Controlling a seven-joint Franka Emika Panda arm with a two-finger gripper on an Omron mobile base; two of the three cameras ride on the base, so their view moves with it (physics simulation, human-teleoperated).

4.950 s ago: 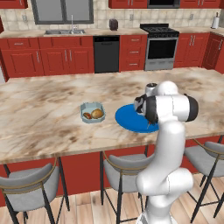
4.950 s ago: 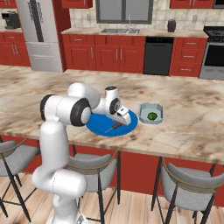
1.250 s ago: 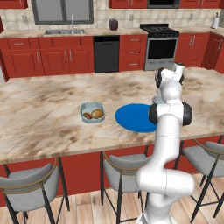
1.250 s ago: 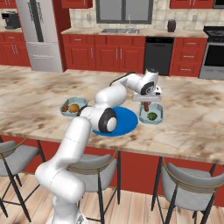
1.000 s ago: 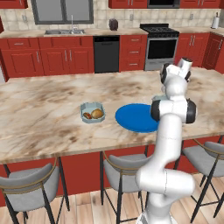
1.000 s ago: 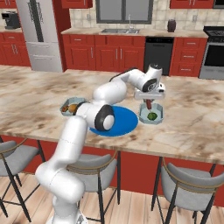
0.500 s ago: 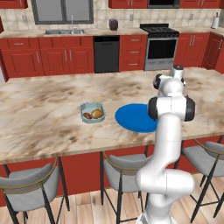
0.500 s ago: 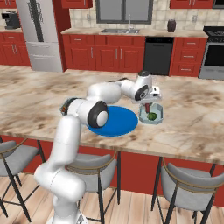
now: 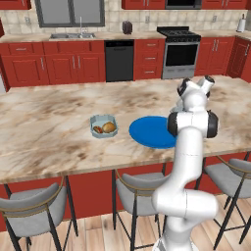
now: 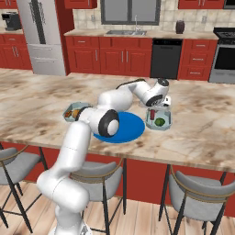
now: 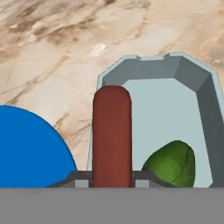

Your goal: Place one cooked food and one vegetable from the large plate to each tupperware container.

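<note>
Arm stretched from base across the large plate [image 10: 120,130], forearm running toward 2 o'clock in right base view, hand tipped down over the near tupperware container [image 10: 159,119]. Gripper [image 11: 112,181] pointing down into that tub, jaws clenched on a reddish-brown sausage [image 11: 112,135], which stands lengthwise between the fingers [image 11: 81,180] and sticks out toward 12 o'clock in hand view. Sausage hanging over the tub's left wall, tip above the tub floor; contact with tub not clear. Dark green vegetable [image 11: 171,164] lying in the tub at 5 o'clock of its floor, just beside the sausage. Tub pale grey-blue, clipped corners, sitting on marbled tabletop [image 9: 44,132] just beside the plate's rim at 3 o'clock. Plate flat, bright blue, bare on top. Second tupperware container [image 9: 103,126] at 9 o'clock of the plate, near it, holding browned food pieces [image 9: 109,127].
</note>
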